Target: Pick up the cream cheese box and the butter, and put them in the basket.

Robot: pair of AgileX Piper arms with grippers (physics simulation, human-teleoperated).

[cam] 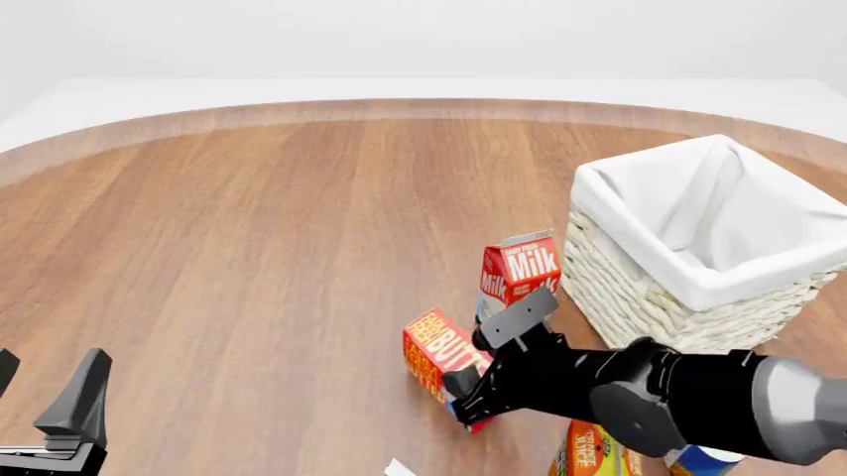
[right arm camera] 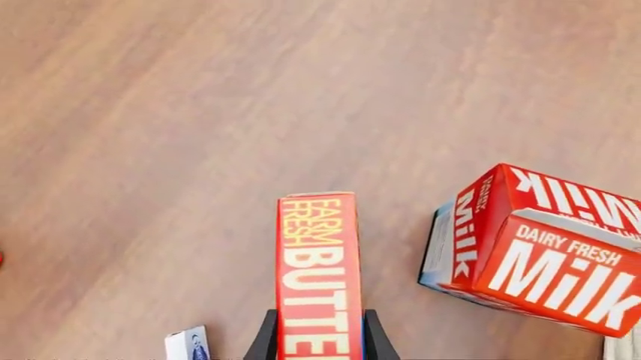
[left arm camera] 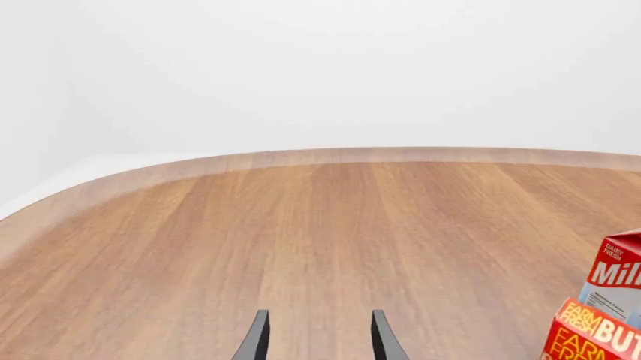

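Left wrist view: my left gripper [left arm camera: 317, 341] shows two dark fingertips parted over bare wooden table [left arm camera: 300, 225], nothing between them. The butter box [left arm camera: 593, 334] and the milk carton [left arm camera: 613, 277] sit out at about 3 o'clock from the fingertips.

Front view: my right gripper [cam: 466, 397] reaches in from 3 o'clock and sits on the butter box, which lies on the table just at 7 o'clock of the upright milk carton. The wicker basket [cam: 649, 297] stands at 2 o'clock of the butter, close behind the milk. An orange carton [cam: 589, 454] peeks from under my right arm. My left gripper waits at the lower left, fingers apart, well away.

Right wrist view: my fingers [right arm camera: 266, 337] flank the narrow butter box on both sides, seemingly touching it; I cannot tell whether it is off the table.

Step in hand: I judge this is the grasp on the butter.

Next move: confirm the squeeze, lift straight up, then swing toward 2 o'clock, clearing the milk carton and the basket rim before release.

Cream cheese box: I cannot pick it out with certainty here.
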